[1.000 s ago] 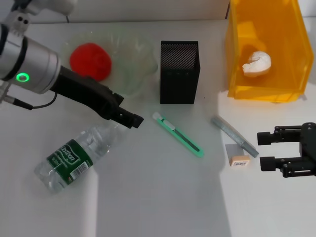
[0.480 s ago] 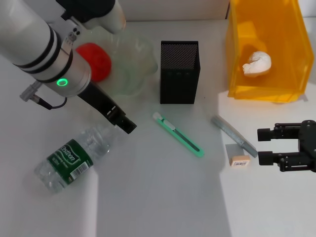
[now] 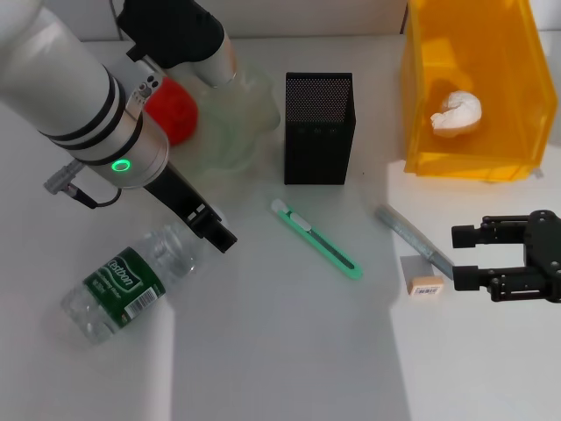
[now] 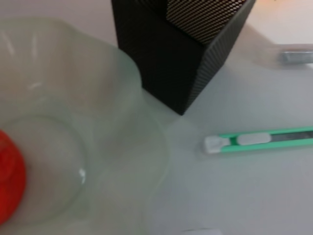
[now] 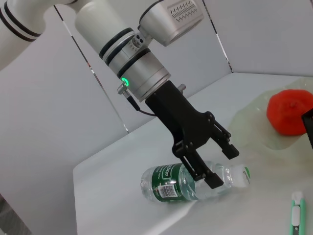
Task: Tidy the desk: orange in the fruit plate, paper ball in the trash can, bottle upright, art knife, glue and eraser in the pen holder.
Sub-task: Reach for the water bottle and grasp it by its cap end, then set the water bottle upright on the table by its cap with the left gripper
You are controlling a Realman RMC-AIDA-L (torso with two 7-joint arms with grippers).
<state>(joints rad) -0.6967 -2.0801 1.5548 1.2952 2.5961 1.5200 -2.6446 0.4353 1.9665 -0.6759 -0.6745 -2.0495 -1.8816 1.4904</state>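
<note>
A clear water bottle (image 3: pixel 131 282) with a green label lies on its side at the front left; it also shows in the right wrist view (image 5: pixel 186 183). My left gripper (image 3: pixel 219 233) is open just above the bottle's neck, fingers apart (image 5: pixel 221 165). The orange (image 3: pixel 171 110) sits in the clear fruit plate (image 3: pixel 241 105). A green art knife (image 3: pixel 316 239), a grey glue stick (image 3: pixel 416 241) and an eraser (image 3: pixel 424 279) lie before the black mesh pen holder (image 3: pixel 319 127). The paper ball (image 3: pixel 456 112) lies in the yellow trash can (image 3: pixel 421 132). My right gripper (image 3: pixel 462 255) is open, just right of the eraser.
The left wrist view shows the plate (image 4: pixel 98 98), the orange's edge (image 4: pixel 7 181), the pen holder (image 4: pixel 181 44) and the knife (image 4: pixel 259 139). The left arm's forearm (image 3: pixel 70 88) hangs over the back left of the table.
My left arm has swung round and its gripper has moved down and slightly left over the bottle's neck. My right gripper has edged left toward the eraser.
</note>
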